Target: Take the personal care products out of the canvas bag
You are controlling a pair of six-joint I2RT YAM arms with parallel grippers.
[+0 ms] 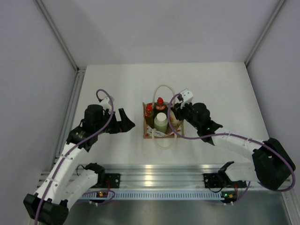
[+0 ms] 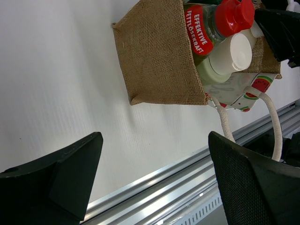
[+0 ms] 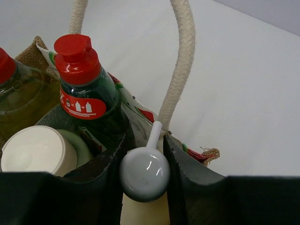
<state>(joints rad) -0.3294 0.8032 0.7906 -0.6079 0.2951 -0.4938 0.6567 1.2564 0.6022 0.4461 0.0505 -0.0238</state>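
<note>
Right gripper (image 3: 144,140) is clamped on the white cap of the cream bottle (image 3: 144,174), which stands inside the canvas bag (image 2: 154,56) mid-table. The other 3 are in the bag too: dark green bottle (image 3: 91,105), yellow bottle (image 3: 23,98), pale bottle (image 3: 40,150). Left gripper (image 2: 152,140) is wide open, holding nothing, just left of the bag.

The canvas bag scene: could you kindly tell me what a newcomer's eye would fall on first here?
The tan canvas bag in the middle of the table, crammed with bottles, draws the eye, above all the dark green bottle with its bright red cap. The right gripper is shut on the white cap of the cream bottle at the bag's right side. The left gripper hangs open to the bag's left.
</note>
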